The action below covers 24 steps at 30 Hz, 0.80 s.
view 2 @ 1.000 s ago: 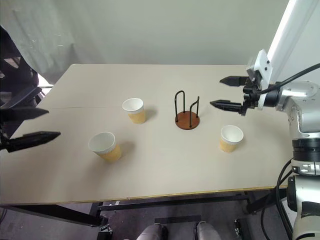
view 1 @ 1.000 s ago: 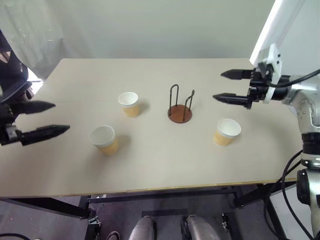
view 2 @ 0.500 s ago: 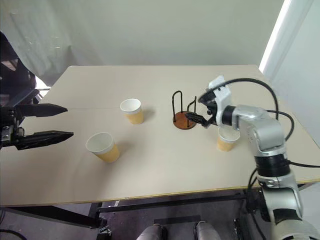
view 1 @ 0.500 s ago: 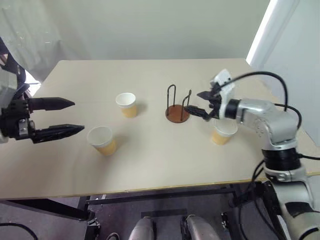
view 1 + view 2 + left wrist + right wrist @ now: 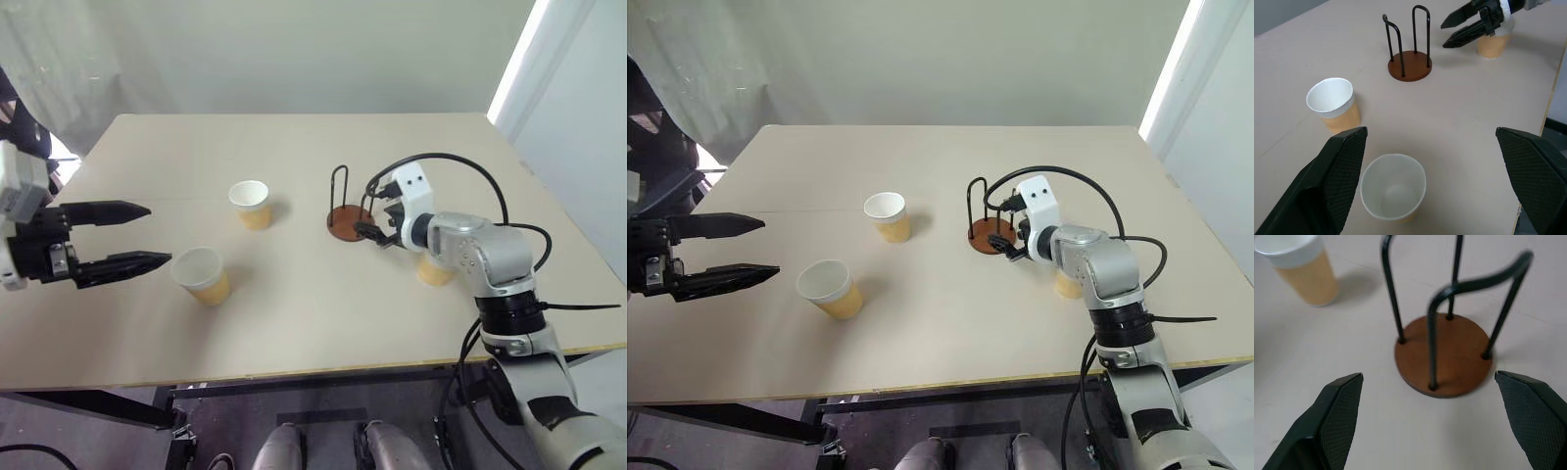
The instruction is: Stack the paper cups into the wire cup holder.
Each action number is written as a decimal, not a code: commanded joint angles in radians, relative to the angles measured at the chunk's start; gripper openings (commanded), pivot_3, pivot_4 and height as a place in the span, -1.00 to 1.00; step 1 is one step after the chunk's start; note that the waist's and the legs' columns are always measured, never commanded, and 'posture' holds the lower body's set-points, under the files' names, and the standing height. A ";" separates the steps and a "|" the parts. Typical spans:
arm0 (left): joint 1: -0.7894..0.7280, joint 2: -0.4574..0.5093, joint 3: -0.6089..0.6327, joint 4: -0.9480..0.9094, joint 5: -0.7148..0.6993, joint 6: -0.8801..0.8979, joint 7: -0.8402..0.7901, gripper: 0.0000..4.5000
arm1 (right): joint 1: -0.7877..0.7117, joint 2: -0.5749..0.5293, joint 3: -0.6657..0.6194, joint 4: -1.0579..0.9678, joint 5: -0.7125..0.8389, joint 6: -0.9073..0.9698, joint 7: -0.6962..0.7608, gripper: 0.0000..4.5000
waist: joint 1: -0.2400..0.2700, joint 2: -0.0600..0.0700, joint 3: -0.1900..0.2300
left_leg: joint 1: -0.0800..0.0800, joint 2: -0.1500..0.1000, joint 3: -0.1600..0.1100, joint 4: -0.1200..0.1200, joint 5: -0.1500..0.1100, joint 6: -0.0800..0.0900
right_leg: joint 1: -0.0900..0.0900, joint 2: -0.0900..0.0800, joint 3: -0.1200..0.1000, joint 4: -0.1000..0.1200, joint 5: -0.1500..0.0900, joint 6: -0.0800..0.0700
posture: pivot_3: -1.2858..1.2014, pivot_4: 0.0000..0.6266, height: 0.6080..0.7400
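With its fingers spread wide and empty, the right gripper (image 5: pixel 367 208) hung just beside the wire holder (image 5: pixel 350 208), so a careless sweep risked knocking it over.

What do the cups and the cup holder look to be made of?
Paper cups: matte tan paper walls, white rolled rim and white inside.
Wire cup holder: thin black bent metal wire loops, slightly glossy, set in a round reddish-brown disc, probably wood, possibly plastic.
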 commanded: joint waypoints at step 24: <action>0.029 0.006 0.087 -0.066 0.000 0.024 0.029 1.00 | -0.118 0.140 0.046 0.341 -0.147 -0.427 -0.007 -0.21 | 0.000 0.000 0.000 | -0.001 0.001 -0.001 0.000 -0.003 -0.003 | -0.001 0.001 0.000 0.000 -0.001 -0.002 | 0.03 -0.52 1.00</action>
